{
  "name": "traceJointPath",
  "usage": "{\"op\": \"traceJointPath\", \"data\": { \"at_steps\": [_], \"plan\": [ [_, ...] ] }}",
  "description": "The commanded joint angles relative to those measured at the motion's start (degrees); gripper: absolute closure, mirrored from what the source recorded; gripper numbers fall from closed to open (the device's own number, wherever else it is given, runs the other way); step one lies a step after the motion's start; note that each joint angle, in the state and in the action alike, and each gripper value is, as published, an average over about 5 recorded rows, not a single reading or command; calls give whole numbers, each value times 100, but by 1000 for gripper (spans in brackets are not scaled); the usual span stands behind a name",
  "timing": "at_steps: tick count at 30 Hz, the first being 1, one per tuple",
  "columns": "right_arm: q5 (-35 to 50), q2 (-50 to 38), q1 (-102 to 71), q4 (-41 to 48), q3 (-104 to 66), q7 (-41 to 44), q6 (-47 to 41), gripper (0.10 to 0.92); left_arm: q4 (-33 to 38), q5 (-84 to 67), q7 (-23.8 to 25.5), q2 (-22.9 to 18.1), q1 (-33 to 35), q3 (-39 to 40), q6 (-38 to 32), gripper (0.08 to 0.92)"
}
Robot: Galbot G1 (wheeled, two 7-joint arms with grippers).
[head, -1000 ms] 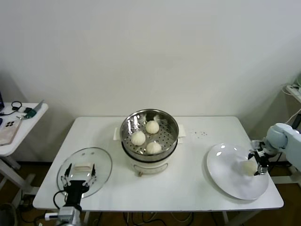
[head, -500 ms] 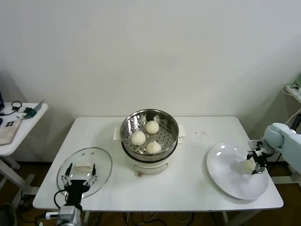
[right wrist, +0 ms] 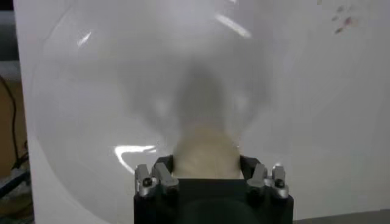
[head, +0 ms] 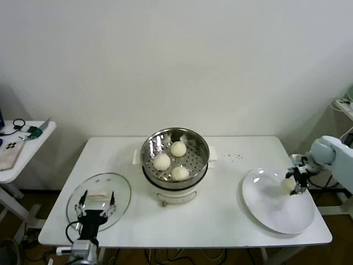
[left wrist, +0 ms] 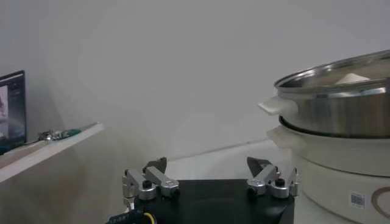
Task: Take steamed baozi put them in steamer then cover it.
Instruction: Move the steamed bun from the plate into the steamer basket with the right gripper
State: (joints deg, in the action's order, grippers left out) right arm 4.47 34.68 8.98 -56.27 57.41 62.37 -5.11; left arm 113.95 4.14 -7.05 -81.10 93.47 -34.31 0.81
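Three steamed baozi (head: 178,148) lie in the shiny steamer (head: 204,144) on its white pot base at the table's middle. My right gripper (head: 295,181) is shut on another cream-white baozi (head: 289,184) and holds it just above the white plate (head: 270,210) at the right. The right wrist view shows that bun (right wrist: 206,149) squeezed between the fingers of the right gripper (right wrist: 206,163), over the plate (right wrist: 122,91). The glass cover (head: 118,193) lies flat at the front left. My left gripper (head: 97,200) hovers open over its near edge. In the left wrist view the left gripper (left wrist: 207,165) is empty and faces the back wall, with the steamer (left wrist: 341,109) off to the right.
A small white side table (head: 25,141) with a phone and oddments stands off the left end. The white plate sits near the table's front right corner. A few dark specks (head: 236,157) mark the tabletop behind the plate.
My right gripper has shut on the baozi and raised it off the plate, drifting slightly toward the back. The left arm has barely shifted.
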Motion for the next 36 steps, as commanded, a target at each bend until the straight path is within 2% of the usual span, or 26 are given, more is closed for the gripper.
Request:
{"op": "traceJointPath", "data": {
  "at_steps": [1,7,14,28,36],
  "plan": [
    [2794,553,2889,-578,2451,-303,-839,321,67,51,25,-7,1,97,28,177],
    [4334,1420,3987,-668,3350,-526,-1152,320,162,50,42,18,-1,205,9,177],
    [5231,2301,4477,-696,3967,-641,-1298,313,280,-39,15,88,-55,415,107,177],
    [5710,3946,4041,-406,4355,-848,-1460,315,211,-45,6,120,-123,445,87,177],
    [5571,4410,3650,-191,4457,-868,-1464,316,191,-49,3,150,-190,477,105,177]
  ]
}}
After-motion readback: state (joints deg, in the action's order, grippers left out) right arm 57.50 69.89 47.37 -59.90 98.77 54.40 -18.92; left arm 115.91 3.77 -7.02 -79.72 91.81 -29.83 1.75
